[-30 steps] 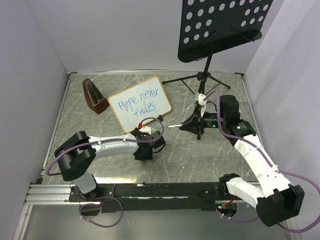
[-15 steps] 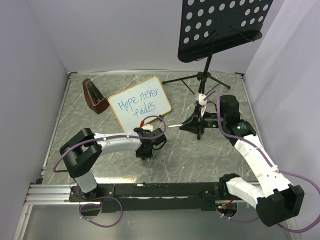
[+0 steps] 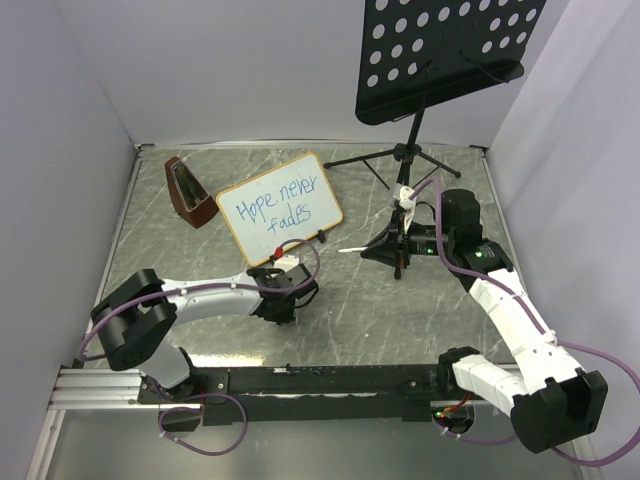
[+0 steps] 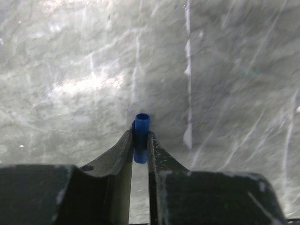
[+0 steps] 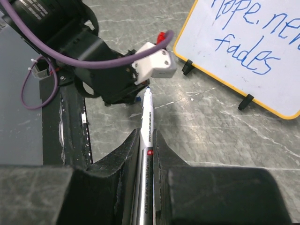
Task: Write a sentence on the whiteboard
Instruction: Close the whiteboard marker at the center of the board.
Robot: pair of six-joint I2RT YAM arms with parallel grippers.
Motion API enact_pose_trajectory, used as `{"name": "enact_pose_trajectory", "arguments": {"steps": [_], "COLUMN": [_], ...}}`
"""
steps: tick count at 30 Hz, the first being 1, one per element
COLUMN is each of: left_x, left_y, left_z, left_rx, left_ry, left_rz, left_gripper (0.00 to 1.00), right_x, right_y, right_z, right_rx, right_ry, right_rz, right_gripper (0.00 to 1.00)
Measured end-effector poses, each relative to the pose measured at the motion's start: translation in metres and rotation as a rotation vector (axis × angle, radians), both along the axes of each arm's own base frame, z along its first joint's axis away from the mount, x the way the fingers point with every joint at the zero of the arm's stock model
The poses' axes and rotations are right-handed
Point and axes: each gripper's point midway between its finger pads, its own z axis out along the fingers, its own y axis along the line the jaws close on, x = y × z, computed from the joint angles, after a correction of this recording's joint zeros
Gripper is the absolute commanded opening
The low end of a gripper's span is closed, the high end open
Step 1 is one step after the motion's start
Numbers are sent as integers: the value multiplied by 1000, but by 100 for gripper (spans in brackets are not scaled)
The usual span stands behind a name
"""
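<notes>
The whiteboard stands tilted at the back left on two black feet, and its lower part shows in the right wrist view. The sentence "Hope never fades" is on it in blue, in two lines. My right gripper is shut on a white marker, held level with its bare tip pointing left toward my left gripper. My left gripper is low over the table in front of the board. It is shut on a blue marker cap, open end up.
A black perforated music-stand plate hangs at the back right, and its tripod legs stand behind my right gripper. A brown metronome stands left of the board. Walls close in the table on three sides.
My left arm has drawn back, its elbow swinging left and its gripper moving a little left and nearer and shutting on the cap. The right arm and marker have not moved.
</notes>
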Motion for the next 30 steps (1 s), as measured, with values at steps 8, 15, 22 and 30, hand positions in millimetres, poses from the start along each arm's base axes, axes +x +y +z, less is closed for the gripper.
{"name": "enact_pose_trajectory", "arguments": {"steps": [8,15,22,30], "left_x": [0,17,26,22], "left_y": [5,-16,-38,-54], "left_z": [12,31,36,44], "left_rx": [-74,-167,-190,-223], "left_ry": [-91,-226,-303,-418], "left_rz": [-108,-238,-378,-606], "left_gripper": [13,13,10,8], "right_x": [2,5,14,19], "right_y": [-1,3,11,16], "right_z": [-2,-13,-47,-97], "right_rx": [-1,2,0,-32], "right_ry": [8,80,280,515], "right_rz": [-3,13,44,54], "right_gripper": [0,0,0,0]}}
